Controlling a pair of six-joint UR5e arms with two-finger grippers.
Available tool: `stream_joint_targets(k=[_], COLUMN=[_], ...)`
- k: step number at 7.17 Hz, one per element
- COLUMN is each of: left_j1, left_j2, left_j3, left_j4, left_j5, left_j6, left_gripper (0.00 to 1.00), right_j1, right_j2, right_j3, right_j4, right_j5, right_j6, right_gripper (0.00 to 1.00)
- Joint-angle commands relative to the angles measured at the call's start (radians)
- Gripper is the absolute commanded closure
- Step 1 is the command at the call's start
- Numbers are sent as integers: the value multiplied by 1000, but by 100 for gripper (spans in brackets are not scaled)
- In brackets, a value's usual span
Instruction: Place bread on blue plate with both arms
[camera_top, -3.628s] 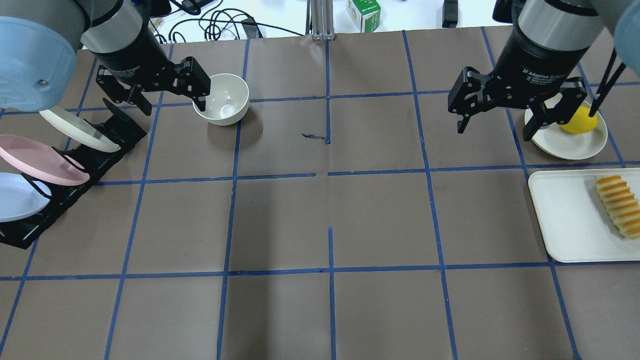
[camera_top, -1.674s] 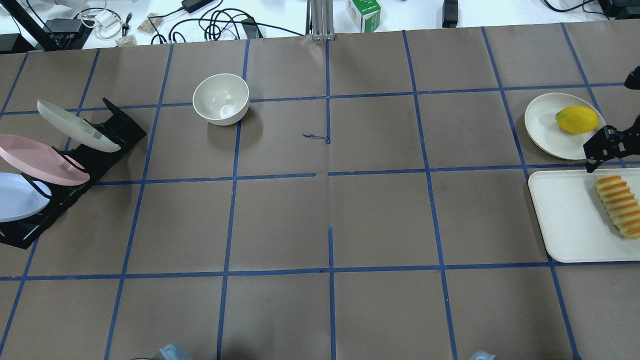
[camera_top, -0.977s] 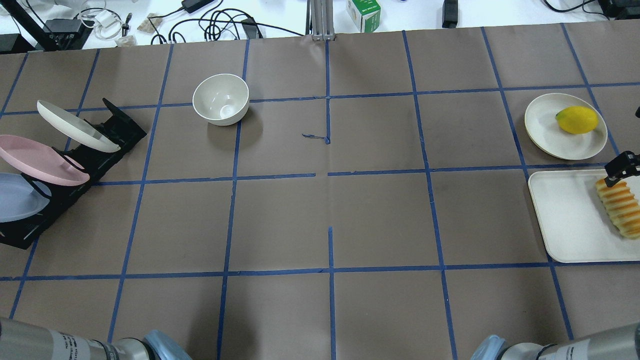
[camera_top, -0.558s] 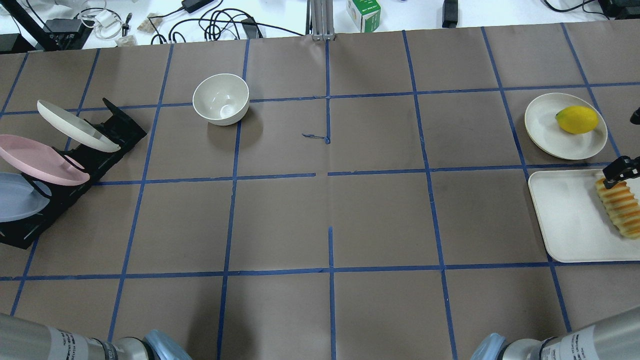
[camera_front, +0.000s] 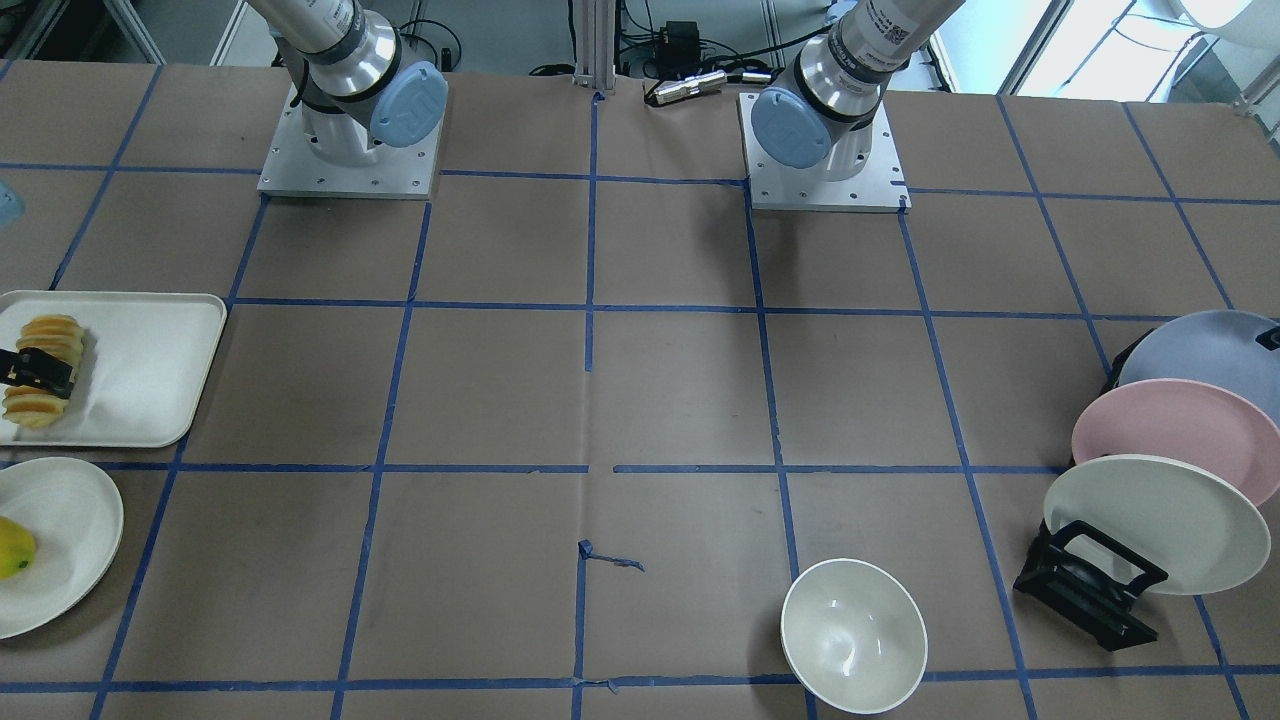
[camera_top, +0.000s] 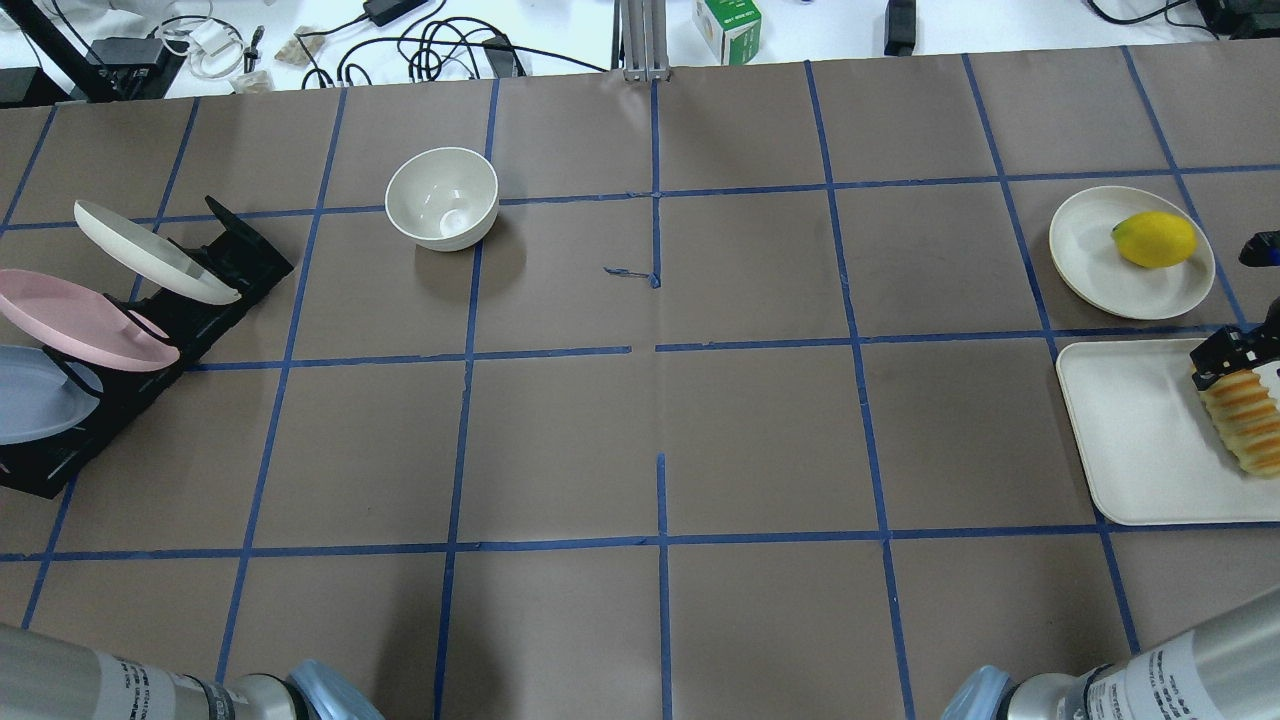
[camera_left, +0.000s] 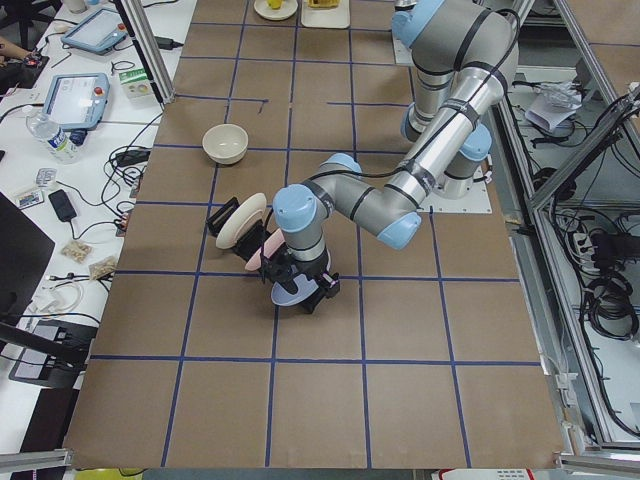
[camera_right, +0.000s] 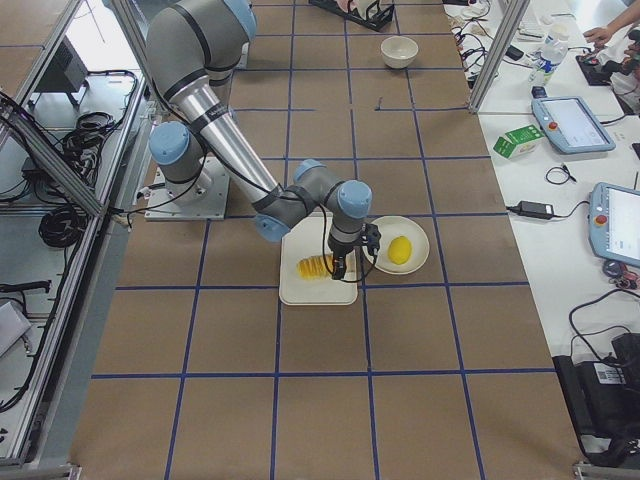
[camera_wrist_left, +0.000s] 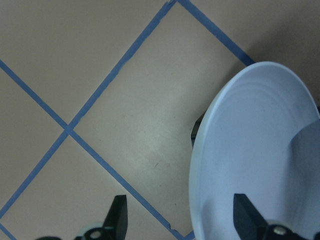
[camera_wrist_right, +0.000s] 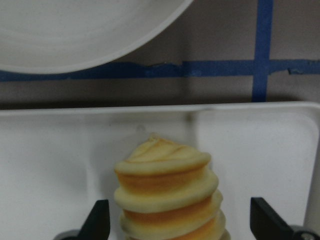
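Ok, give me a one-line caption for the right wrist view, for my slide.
Right gripper open around the end of the bread, which lies on the white tray.

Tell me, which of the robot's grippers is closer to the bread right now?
The right one. The right gripper hangs open astride the bread on the white tray; the left gripper is at the table's far end, open around the blue plate's rim.

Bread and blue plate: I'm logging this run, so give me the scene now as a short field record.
bread: lying on the white tray, not lifted
blue plate: leaning in the black rack, next to the pink plate
left gripper: open, blue plate's rim between its fingers
right gripper: open, fingers either side of the bread's end
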Motion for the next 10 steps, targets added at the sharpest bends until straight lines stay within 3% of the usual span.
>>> stream_joint_targets(k=[1,2,3,4,5,7,10], left_j1=[2,2,2,2,3,3,3], left_j2=[-1,-1,0,6,3,14,22], left_j3=[-1,-1,-1,-1,-1,1,15], left_j4=[-4,-7,-5,-7,-7,-7,-7], left_j5=[-3,-3,-1,2,2,6,18], left_j6=[8,8,8,5,7,2,-2], left_gripper=[83,83,83,93,97,99,100], right_j1=[0,0,0,0,0,3,69], right_j2=[24,34,36,33,25,-28,-205], right_j3=[4,-3,-4,-3,-4,-13,-59], right_j4=[-1,1,2,13,24,62,297], right_j5=[-1,-1,-1,-4,-7,-41,-21], right_j6=[5,12,11,11,11,43,115], right_gripper=[8,22,55,89,100,100,100])
